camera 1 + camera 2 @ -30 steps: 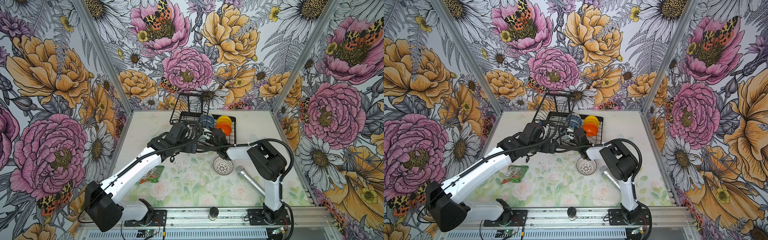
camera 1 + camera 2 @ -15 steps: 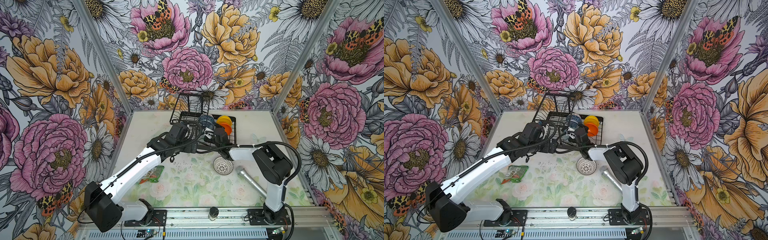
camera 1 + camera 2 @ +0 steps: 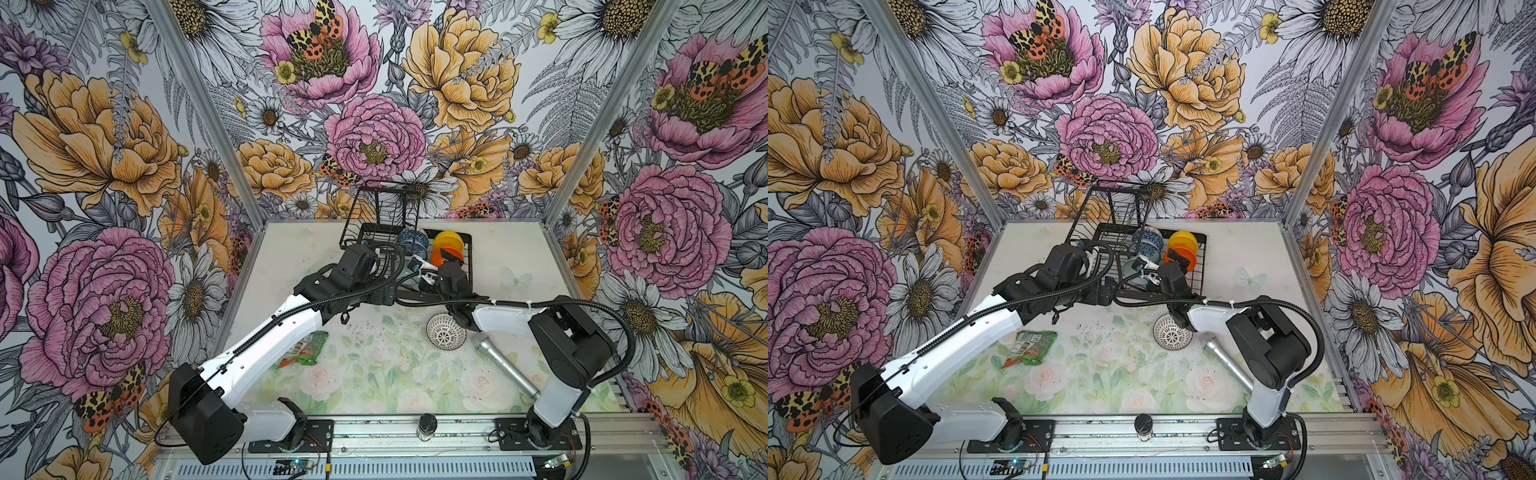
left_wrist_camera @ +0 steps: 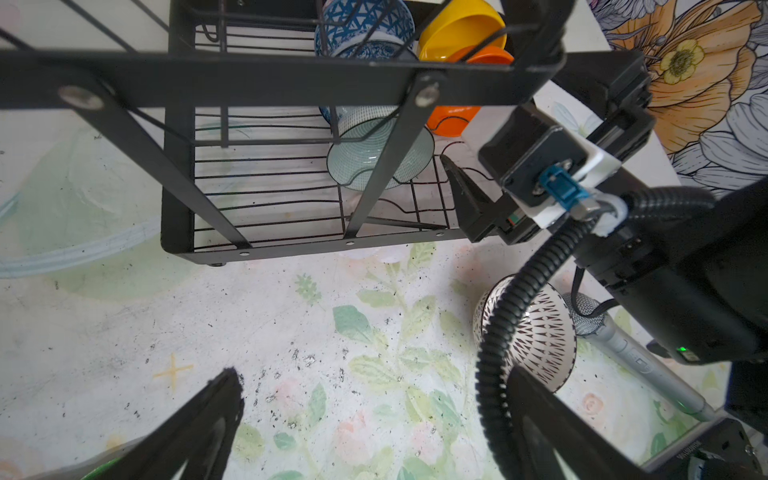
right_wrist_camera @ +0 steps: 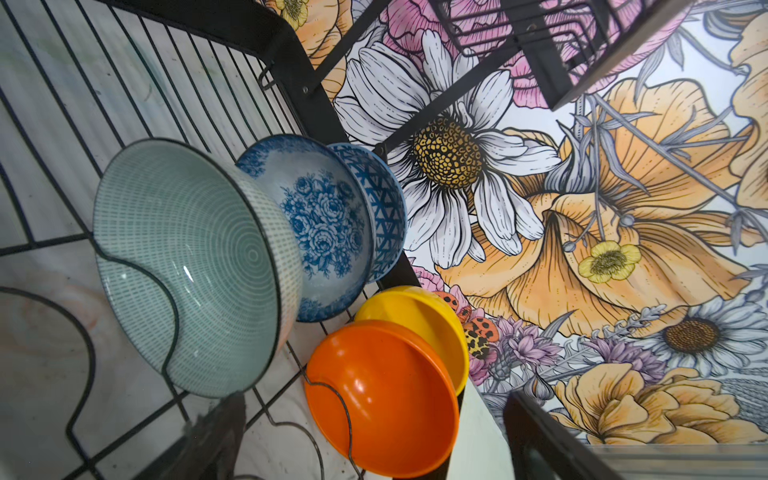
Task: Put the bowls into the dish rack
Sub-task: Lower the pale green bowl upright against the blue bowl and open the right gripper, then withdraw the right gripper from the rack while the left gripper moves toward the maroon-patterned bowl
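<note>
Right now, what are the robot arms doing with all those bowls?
They are loading bowls into the black dish rack. Five stand in it: the blue geometric bowl, floral bowl, mint green bowl, yellow bowl and orange bowl. The right arm's fingers are open and empty, near the mint and orange ones. The left arm's fingers hang open above the table. The lattice-patterned bowl waits on the table beside a microphone.

You've got dish rack (image 3: 1198, 270) at back of table (image 3: 1100, 374); blue patterned bowl (image 3: 1147, 240), yellow bowl (image 3: 1183, 240), orange bowl (image 3: 1185, 258) on edge in lower tray. Just before rack on table: lattice bowl (image 3: 1169, 332), your right arm (image 3: 1208, 318) crossing its edge. Just beside it lies microphone (image 3: 1227, 359). Near your left arm (image 3: 967, 332): green packet (image 3: 1032, 345). Both arms reach to rack's front.
</note>
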Controlling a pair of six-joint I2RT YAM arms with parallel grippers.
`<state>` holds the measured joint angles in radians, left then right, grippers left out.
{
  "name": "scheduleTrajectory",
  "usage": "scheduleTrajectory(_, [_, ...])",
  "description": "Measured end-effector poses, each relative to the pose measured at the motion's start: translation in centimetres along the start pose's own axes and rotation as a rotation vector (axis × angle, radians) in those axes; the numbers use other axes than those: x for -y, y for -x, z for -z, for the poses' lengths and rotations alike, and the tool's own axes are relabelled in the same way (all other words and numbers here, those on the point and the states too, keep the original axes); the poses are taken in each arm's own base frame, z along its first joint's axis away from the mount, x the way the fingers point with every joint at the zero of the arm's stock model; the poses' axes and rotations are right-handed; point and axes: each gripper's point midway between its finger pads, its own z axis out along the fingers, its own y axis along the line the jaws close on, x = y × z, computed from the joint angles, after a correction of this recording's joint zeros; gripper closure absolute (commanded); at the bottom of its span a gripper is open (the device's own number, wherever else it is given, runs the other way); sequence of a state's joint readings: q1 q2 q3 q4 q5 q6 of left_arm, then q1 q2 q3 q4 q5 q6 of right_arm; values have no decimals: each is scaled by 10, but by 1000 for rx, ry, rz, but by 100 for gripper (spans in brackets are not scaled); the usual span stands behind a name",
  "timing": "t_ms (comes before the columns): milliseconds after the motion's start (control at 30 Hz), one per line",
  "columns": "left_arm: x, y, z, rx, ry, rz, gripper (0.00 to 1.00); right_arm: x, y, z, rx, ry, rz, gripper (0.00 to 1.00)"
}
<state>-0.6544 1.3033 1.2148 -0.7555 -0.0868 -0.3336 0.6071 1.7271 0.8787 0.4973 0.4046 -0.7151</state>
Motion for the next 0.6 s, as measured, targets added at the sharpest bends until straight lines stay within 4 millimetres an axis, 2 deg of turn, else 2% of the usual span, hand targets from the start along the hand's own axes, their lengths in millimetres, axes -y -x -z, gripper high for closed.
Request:
scheduleTrajectory(100, [1,3,1,7,-6,-6,1,2,0,10,-15,3,18,1])
scheduleTrajectory(267, [-17,9,6,24,28,8,1,14,2,33,-33,5,2,1])
scheduleTrajectory(400, [-25,16,15,55,36,27,1,25,8,59,-42,22,-45,0])
scheduleTrajectory(600, [-26,19,25,81,31,32,1,34,8,95,-74,51,-130,0])
